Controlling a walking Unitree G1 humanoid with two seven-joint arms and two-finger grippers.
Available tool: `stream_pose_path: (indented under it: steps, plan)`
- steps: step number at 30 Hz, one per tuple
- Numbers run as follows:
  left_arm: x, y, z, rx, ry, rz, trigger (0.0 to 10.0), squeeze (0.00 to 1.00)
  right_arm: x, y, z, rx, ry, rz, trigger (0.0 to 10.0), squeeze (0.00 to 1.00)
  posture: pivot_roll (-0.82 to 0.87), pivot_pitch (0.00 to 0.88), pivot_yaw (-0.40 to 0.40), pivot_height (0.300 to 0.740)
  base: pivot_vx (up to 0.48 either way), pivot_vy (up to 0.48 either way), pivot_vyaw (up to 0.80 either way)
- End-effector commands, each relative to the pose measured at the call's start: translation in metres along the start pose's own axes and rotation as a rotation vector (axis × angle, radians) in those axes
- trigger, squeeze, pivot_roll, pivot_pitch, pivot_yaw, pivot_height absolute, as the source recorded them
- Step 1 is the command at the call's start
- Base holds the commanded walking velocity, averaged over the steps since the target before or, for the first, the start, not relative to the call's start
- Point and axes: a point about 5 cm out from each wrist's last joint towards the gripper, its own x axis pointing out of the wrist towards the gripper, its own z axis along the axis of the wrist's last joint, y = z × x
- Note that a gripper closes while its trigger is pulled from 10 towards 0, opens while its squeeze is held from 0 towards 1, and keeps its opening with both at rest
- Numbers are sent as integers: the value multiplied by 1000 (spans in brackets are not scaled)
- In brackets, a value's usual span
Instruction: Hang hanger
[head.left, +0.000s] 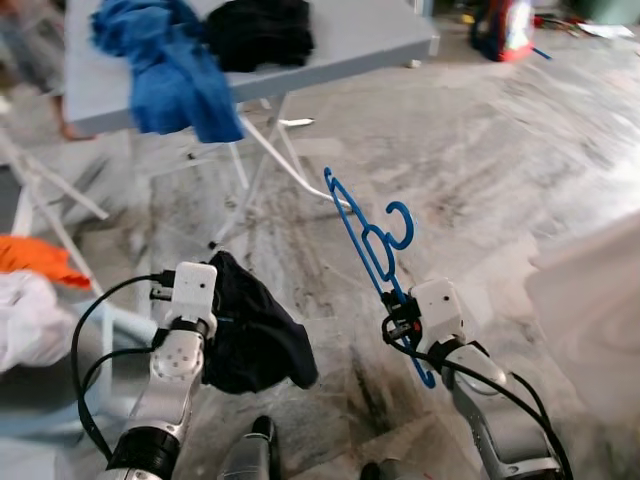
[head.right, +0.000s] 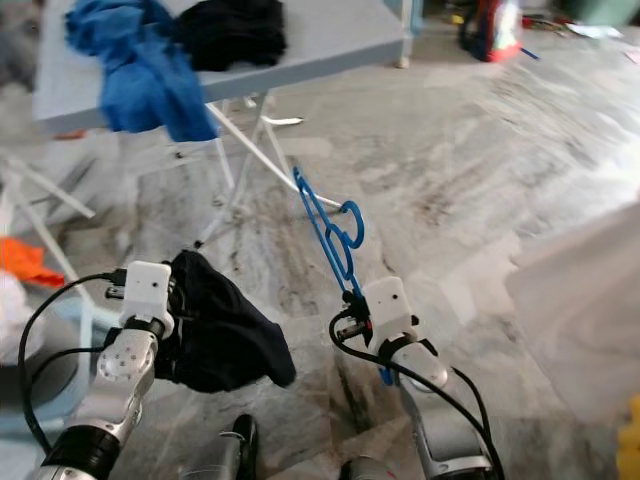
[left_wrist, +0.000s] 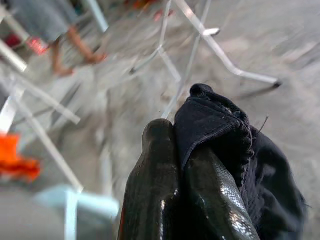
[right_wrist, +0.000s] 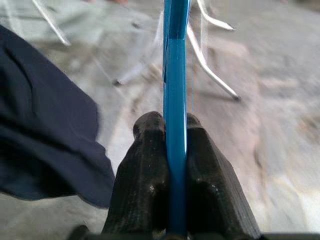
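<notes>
A: What do we record on the left side?

B: We note an orange cloth (head.left: 35, 258) at the far left edge, low down, with something white just below it. Beyond it stands a grey folding table (head.left: 370, 35) on white legs. A blue garment (head.left: 170, 70) lies on the table's left part and hangs over its near edge; a black garment (head.left: 260, 30) sits just beside it on the tabletop.

A: And the left gripper (left_wrist: 187, 150)?

B: We find its two black fingers pressed together on a fold of dark cloth (head.left: 250, 330). The cloth hangs off the gripper above the marble floor (head.left: 500, 160), bunched and drooping to the right of the wrist.

A: Moving right, where is the hanger (head.left: 365, 235)?

B: We see the blue hanger held up in the air, between the two arms and ahead of them, tilted away towards the table, hook pointing right. The right gripper (right_wrist: 175, 145) has both fingers clamped on the hanger's lower bar, one finger on each side.

A: Anything further right?

B: A red object (head.left: 505, 28) stands on the floor at the far end, too blurred to identify.
</notes>
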Motion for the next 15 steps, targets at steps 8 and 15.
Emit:
stream_pose_path:
  steps: [8,15]
  plan:
    - [5,-8,22,-14,-40,-29,10000,0,-2,-10,-1,-36,8,-2,10000,0,-70,247,19,740,0,0,800]
    - [6,-16,25,-20,-27,-46,10000,0,-3,-15,4,-32,-2,-15,10000,0,-82,247,28,740,0,0,79]
